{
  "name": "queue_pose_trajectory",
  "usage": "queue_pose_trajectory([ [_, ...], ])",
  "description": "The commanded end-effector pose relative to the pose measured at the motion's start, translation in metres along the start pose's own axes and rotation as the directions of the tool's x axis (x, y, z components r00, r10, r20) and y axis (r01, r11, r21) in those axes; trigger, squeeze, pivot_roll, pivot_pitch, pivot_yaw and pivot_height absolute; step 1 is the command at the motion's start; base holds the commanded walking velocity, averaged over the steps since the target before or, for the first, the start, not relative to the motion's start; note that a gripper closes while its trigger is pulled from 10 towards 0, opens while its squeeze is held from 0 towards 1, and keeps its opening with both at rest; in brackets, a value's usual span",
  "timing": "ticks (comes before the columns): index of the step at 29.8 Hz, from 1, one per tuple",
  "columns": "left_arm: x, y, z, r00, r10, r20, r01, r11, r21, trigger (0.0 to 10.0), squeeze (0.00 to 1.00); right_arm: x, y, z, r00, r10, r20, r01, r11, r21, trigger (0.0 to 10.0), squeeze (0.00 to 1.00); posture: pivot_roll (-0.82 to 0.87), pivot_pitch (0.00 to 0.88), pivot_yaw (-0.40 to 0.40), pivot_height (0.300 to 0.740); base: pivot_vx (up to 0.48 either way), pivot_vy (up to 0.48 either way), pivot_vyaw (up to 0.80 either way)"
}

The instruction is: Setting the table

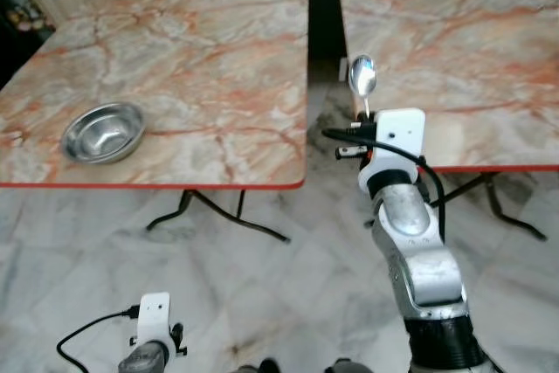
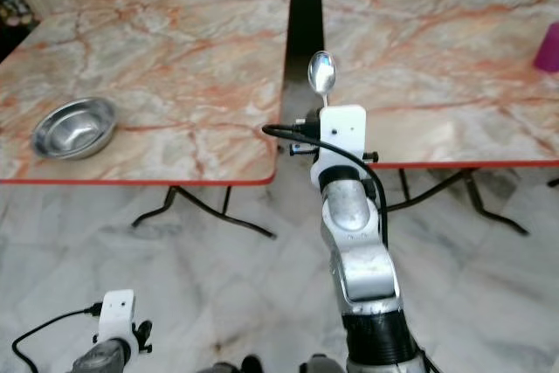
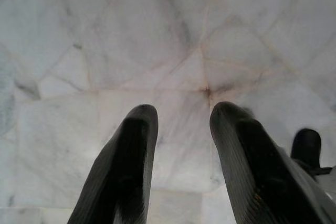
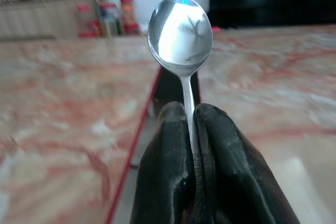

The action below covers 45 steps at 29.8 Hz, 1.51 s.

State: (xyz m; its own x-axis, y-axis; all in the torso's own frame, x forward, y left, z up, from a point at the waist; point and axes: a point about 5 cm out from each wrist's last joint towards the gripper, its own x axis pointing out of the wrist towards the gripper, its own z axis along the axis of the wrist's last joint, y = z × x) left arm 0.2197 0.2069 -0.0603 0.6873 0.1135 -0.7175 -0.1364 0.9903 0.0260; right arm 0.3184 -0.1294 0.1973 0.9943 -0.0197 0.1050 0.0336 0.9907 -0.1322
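Your right jaws (image 4: 191, 129) are clenched on the spoon (image 4: 181, 32), handle upright, bowl above them. The steel bowl (image 1: 103, 132) lies ahead-left of them on the desk (image 1: 210, 76). Left jaws (image 3: 178, 140) hang released.

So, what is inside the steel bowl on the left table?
The steel bowl looks empty: only its shiny inner surface shows. The spoon is not in it; the right tool holds the spoon.

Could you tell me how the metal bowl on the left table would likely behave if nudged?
The steel bowl looks thin and shallow, so probably light. On the polished marble table it would likely slide rather than tip. Its smooth rim may be slippery to pinch.
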Motion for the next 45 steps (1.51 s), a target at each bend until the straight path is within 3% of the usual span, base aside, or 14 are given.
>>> queue_pose_trajectory([
  [1,-0.001,0.012,-0.003,1.0,0.024,-0.02,-0.024,1.0,0.002,10.0,0.0,0.0,0.0,0.003,1.0,0.0,0.016,0.0,1.0,0.007,10.0,0.0,-0.19,0.137,0.083,0.74,0.0,0.48,0.0],
  [11,-0.002,0.03,0.002,0.999,0.048,-0.012,-0.049,0.999,-0.009,10.0,0.0,0.0,0.003,0.002,1.0,-0.006,0.007,0.006,1.0,0.011,10.0,0.0,-0.17,0.143,0.087,0.74,0.0,0.48,0.0],
  [22,-0.001,0.018,0.003,0.999,0.034,-0.009,-0.034,0.999,0.0,10.0,0.0,0.002,-0.001,-0.001,1.0,-0.025,0.001,0.025,1.0,0.01,10.0,0.0,-0.16,0.151,0.095,0.74,0.0,0.438,0.0],
  [34,0.0,0.016,0.006,1.0,0.016,0.007,-0.016,1.0,0.002,10.0,0.0,0.004,-0.006,-0.001,0.999,-0.041,0.003,0.041,0.999,0.001,10.0,0.0,-0.16,0.152,0.094,0.74,0.0,0.0,0.0],
  [45,-0.001,0.022,0.004,1.0,0.021,0.007,-0.021,1.0,0.004,10.0,0.0,0.005,-0.01,-0.007,0.997,-0.066,-0.037,0.066,0.998,0.007,10.0,0.0,-0.15,0.153,0.093,0.74,0.387,0.0,-0.04],
])
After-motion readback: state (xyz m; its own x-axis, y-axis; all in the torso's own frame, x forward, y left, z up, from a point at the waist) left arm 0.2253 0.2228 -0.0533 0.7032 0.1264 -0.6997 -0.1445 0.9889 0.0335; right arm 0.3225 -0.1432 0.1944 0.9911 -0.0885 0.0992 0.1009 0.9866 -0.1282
